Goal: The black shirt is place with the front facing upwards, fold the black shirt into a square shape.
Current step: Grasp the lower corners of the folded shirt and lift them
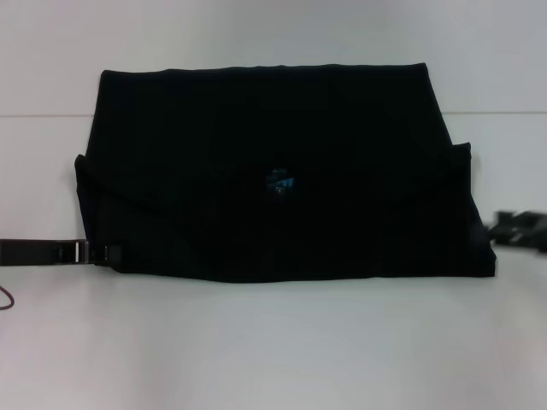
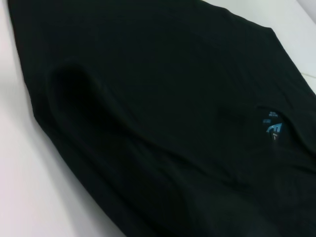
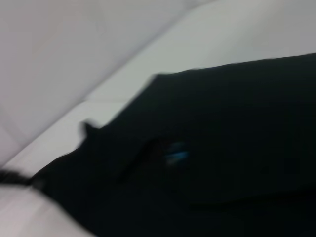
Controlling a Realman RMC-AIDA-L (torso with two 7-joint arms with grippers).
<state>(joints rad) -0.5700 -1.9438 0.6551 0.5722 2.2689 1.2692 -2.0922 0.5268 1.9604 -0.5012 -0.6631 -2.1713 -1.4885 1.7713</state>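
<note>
The black shirt [image 1: 282,171] lies on the white table, folded into a wide rectangle with plain black cloth up and its small blue neck label [image 1: 282,181] near the middle. No white lettering shows. My left gripper [image 1: 101,253] reaches in low from the left and meets the shirt's near left corner. My right gripper [image 1: 520,229] is beside the shirt's right edge, a little apart from it. The left wrist view shows folded layers and the label [image 2: 272,127]. The right wrist view shows the shirt [image 3: 222,148] and the label [image 3: 176,154].
The white table [image 1: 273,350] stretches in front of the shirt. A pale back wall [image 1: 256,34] rises behind it. A thin dark cable [image 1: 7,297] lies at the table's left edge.
</note>
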